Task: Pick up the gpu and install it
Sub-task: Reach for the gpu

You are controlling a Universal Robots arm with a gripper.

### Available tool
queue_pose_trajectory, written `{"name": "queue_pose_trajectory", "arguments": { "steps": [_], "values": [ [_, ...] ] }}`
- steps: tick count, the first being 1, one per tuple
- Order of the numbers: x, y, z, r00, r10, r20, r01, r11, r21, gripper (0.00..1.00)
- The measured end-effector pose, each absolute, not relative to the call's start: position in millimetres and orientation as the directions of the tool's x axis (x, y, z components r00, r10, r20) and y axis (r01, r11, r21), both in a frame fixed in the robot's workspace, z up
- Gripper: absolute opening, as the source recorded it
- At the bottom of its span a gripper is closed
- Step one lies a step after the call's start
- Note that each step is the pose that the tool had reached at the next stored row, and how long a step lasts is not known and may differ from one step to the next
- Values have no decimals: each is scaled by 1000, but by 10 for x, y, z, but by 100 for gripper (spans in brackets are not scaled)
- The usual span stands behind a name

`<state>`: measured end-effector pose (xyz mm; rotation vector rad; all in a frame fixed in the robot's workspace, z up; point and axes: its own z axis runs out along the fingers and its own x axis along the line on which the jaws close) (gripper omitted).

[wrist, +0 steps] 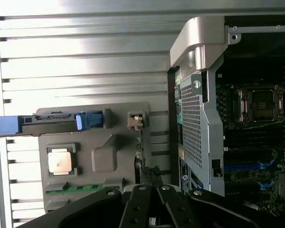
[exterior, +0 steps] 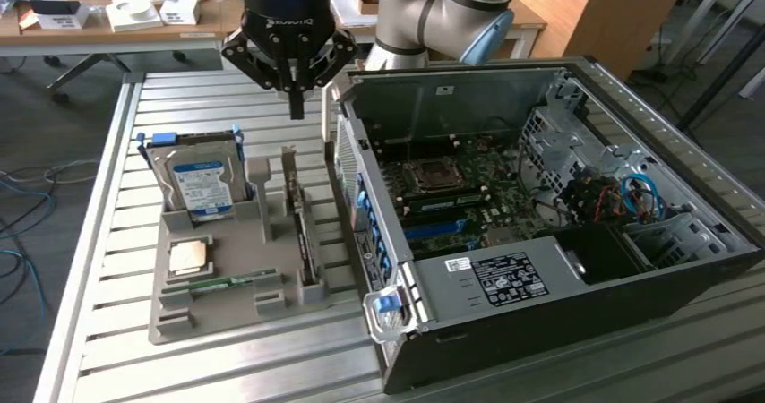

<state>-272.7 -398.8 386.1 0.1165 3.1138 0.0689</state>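
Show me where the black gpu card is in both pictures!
Exterior view: the gpu stands on edge in the grey tray, on the side nearest the computer case.
Wrist view: the gpu is a thin dark edge between the square chip and the computer case.
Shared landmark: the square chip in the tray.

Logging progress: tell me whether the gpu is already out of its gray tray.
No, the gpu stands on edge in the gray tray.
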Motion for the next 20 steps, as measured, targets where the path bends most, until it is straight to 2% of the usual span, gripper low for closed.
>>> {"name": "queue_pose_trajectory", "arguments": {
  "steps": [7, 20],
  "values": [
    [-2731, -4023, 3861, -997, 75, -23, 74, 996, 45, 11],
    [-2754, -4295, 3861, -997, 75, -23, 74, 996, 45, 11]
  ]
}}
